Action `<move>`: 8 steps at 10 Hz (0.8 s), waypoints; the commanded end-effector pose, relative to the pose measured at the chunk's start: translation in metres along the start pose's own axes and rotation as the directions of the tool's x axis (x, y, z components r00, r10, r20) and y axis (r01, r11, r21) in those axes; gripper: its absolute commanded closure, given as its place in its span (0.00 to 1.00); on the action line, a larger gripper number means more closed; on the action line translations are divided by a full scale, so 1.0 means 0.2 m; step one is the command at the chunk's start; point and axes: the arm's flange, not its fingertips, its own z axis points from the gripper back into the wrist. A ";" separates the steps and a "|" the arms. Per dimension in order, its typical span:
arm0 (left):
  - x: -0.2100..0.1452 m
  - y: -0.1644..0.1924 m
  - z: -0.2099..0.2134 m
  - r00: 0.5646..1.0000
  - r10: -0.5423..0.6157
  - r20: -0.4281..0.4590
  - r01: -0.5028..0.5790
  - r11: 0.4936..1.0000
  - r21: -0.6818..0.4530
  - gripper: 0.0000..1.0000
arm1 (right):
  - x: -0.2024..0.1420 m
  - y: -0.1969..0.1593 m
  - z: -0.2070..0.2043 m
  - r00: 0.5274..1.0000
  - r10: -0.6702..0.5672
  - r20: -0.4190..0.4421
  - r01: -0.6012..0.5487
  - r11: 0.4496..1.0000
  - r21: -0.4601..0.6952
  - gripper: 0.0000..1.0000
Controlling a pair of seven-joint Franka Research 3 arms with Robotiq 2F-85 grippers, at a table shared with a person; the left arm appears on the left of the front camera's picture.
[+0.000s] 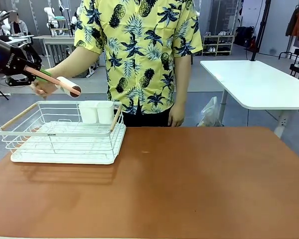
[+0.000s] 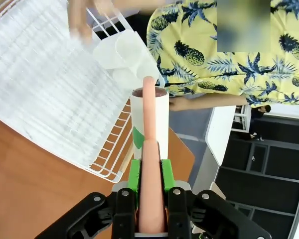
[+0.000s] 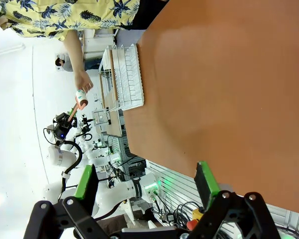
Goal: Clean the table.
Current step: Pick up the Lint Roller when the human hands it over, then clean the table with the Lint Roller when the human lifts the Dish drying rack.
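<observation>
One table point(image 1: 189, 184) carries a rack point(image 1: 65, 134) at its far left corner, above which the left gripper point(image 2: 150, 172) clamps a roller point(image 1: 67, 84), a person's hand point(image 1: 41, 88) seemingly just beside it, while the right gripper point(image 3: 145, 181) gapes wide; the tool looks taken, so next the roll must come down flat on the tabletop.

Left claw point(image 2: 150, 173) grips a handle point(image 2: 149, 104) — right claw point(image 3: 146, 182) agape.

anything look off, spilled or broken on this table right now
Nothing stands out. The reddish-brown table top shows no spill, and the white wire dish rack sits level at its left end. The left pincer grips a white lint roller with a pink handle in the air.
</observation>
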 end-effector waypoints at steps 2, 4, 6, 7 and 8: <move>-0.01 -0.01 0.00 1.000 0.012 0.005 -0.012 1.000 0.010 1.00 | -0.01 0.02 0.01 1.000 -0.004 -0.002 0.004 1.000 0.009 0.00; -0.01 -0.01 0.00 1.000 0.012 0.005 -0.012 1.000 0.010 1.00 | -0.01 0.02 0.01 1.000 -0.004 -0.002 0.004 1.000 0.009 0.00; -0.01 -0.01 0.00 1.000 0.012 0.005 -0.012 1.000 0.010 1.00 | -0.01 0.02 0.01 1.000 -0.004 -0.002 0.004 1.000 0.009 0.00; -0.01 -0.01 0.00 1.000 0.012 0.005 -0.012 1.000 0.010 1.00 | -0.01 0.02 0.01 1.000 -0.004 -0.002 0.004 1.000 0.009 0.00; -0.01 -0.01 0.00 1.000 0.012 0.005 -0.012 1.000 0.010 1.00 | -0.01 0.02 0.01 1.000 -0.004 -0.002 0.004 1.000 0.009 0.00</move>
